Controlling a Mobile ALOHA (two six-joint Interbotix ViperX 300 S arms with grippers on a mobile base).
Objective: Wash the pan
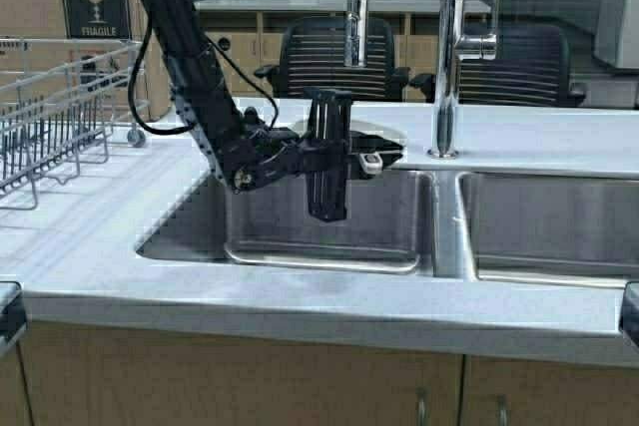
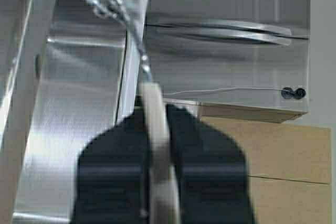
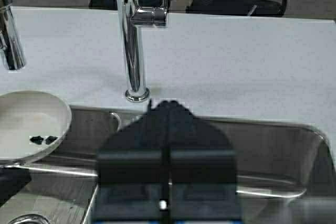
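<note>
Over the left sink basin (image 1: 300,231), the pan (image 3: 29,124) was held up by the left gripper (image 1: 361,161). Its claw was pressed tight on the pan's short cream handle (image 2: 157,150), as was seen in the left wrist view. The pan was kept near the back rim of the basin, under the faucet (image 1: 454,47). A thin stream of water (image 2: 137,45) could be seen running down off the pan. Two small dark bits (image 3: 43,140) were left inside the pale bowl.

The pan was judged to be light and stiff, but slippery when wet. The handle was judged the best place to hold it.

The right gripper (image 3: 167,103) was kept over the right basin (image 1: 549,226), with its claw pressed together on nothing.
</note>
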